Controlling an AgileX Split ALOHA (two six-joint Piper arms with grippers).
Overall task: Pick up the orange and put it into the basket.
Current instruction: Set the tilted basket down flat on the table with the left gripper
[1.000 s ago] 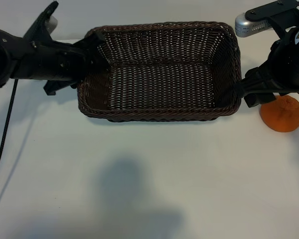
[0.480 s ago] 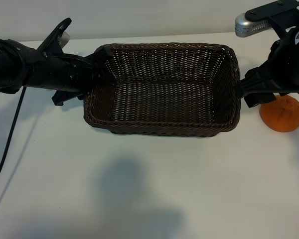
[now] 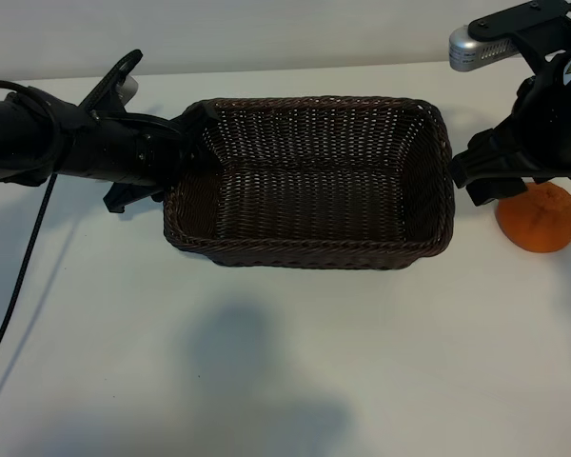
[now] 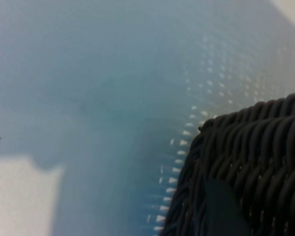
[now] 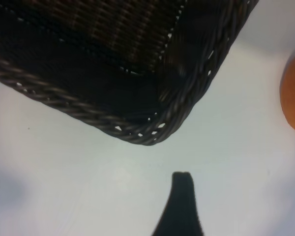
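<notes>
My left claw (image 3: 176, 157) grips the basket (image 3: 309, 249) rim; my right claw (image 3: 478, 176), apart beside the basket, half hides the orange (image 3: 542, 224).

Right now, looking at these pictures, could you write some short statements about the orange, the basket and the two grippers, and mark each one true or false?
1. The orange lies inside the basket. False: it sits on the table, outside the basket's right end.
2. The basket holds nothing. True.
3. The left gripper is at the basket's left end, on its rim. True.
4. The right gripper is closed around the orange. False: it hangs open between the basket and the orange, gripping nothing.
5. The orange shows in the right wrist view. True, at the picture's edge.
</notes>
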